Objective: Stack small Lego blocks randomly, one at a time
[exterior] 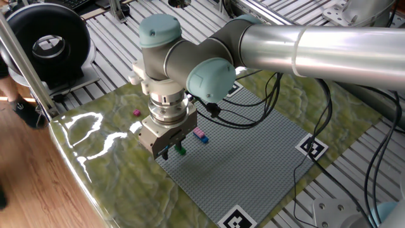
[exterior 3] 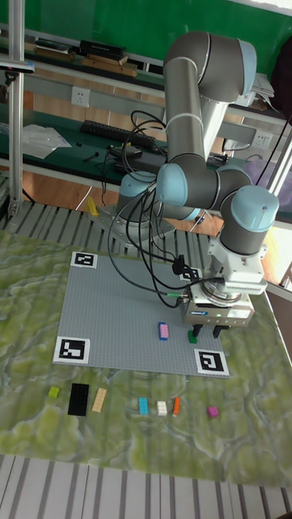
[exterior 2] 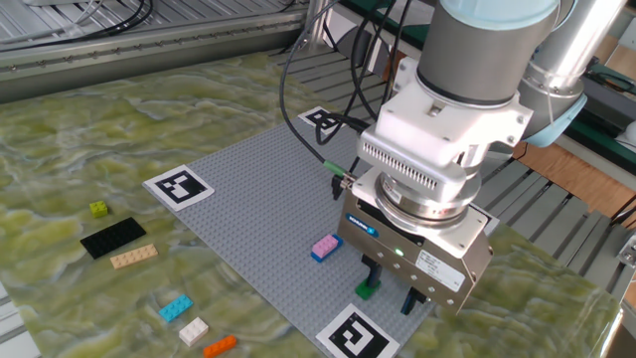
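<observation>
My gripper (exterior 2: pixel 393 290) hangs low over the near right corner of the grey baseplate (exterior 2: pixel 248 194), fingers apart and empty. A small green Lego block (exterior 2: pixel 368 290) sits on the plate right under its left finger, not between the fingers. In the tall fixed view the green block (exterior 3: pixel 192 336) lies at the left side of the gripper (exterior 3: pixel 206 331). A pink block stacked on a blue one (exterior 2: pixel 325 247) stands just to the left. From the other side, the green block (exterior: pixel 182 151) peeks out beside the gripper (exterior: pixel 171 152).
Loose on the mat left of the plate lie cyan (exterior 2: pixel 176 308), white (exterior 2: pixel 193 330), orange (exterior 2: pixel 220 345), tan (exterior 2: pixel 133 257) and lime (exterior 2: pixel 99 209) blocks and a black plate (exterior 2: pixel 112 237). A magenta block (exterior: pixel 136 113) lies apart. Marker tags (exterior 2: pixel 180 185) mark the plate corners.
</observation>
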Action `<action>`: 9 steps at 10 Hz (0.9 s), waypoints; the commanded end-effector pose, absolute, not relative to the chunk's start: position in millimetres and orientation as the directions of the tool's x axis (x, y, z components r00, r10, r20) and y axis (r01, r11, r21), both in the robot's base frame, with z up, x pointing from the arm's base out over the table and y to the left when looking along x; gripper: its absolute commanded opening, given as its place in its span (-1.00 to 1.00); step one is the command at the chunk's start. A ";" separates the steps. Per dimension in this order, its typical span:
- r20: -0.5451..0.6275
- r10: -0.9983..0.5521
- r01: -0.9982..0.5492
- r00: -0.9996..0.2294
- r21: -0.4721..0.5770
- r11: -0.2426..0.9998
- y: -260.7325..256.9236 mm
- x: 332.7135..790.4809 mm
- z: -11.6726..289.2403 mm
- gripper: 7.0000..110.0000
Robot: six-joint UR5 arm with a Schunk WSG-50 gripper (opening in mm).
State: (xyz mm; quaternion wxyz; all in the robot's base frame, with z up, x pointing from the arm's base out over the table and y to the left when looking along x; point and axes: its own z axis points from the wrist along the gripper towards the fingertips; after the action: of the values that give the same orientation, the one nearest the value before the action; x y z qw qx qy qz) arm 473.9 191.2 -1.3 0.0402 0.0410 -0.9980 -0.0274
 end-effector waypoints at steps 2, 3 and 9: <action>0.066 -0.077 -0.072 -0.995 0.073 0.995 190.0 474.4 -8.5 -0.28; 0.065 -0.072 -0.067 -0.995 0.068 0.995 191.0 473.1 -9.7 -0.28; 0.134 -0.088 -0.086 -0.987 0.022 0.996 195.8 485.5 62.1 -0.28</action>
State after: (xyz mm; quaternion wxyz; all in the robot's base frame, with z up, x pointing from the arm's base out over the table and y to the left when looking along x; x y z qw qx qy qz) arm 477.9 191.1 31.2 0.0581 0.0410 -0.9974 -0.0094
